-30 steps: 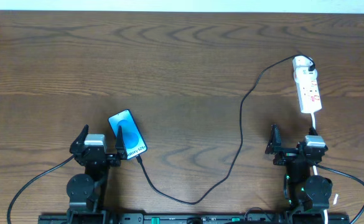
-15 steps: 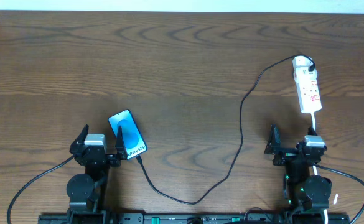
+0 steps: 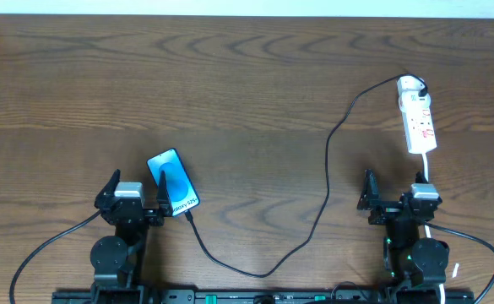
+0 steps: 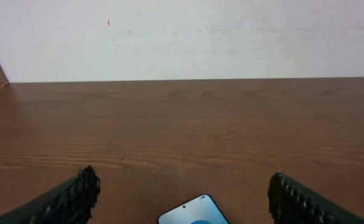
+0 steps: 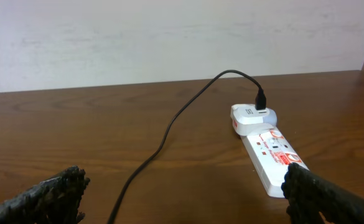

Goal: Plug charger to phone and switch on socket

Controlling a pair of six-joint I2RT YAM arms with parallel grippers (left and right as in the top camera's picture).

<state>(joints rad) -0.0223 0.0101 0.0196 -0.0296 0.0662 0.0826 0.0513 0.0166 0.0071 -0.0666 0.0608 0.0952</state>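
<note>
Two pincers low at the near table edge, both with jaws spread wide, nothing held. Small black-framed phone with bright blue screen [image 3: 173,181] lies flat and tilted by the left gripper [image 3: 135,191], well below its right-hand finger. Long thin black charger cable [image 3: 328,169] loops from the phone's lower end across the brown wooden table [image 3: 230,84] to the rounded top of the narrow white power strip with red marks [image 3: 418,118], which lies just ahead of the right gripper [image 3: 394,194]. Can't tell if the tip is seated in the phone
</note>
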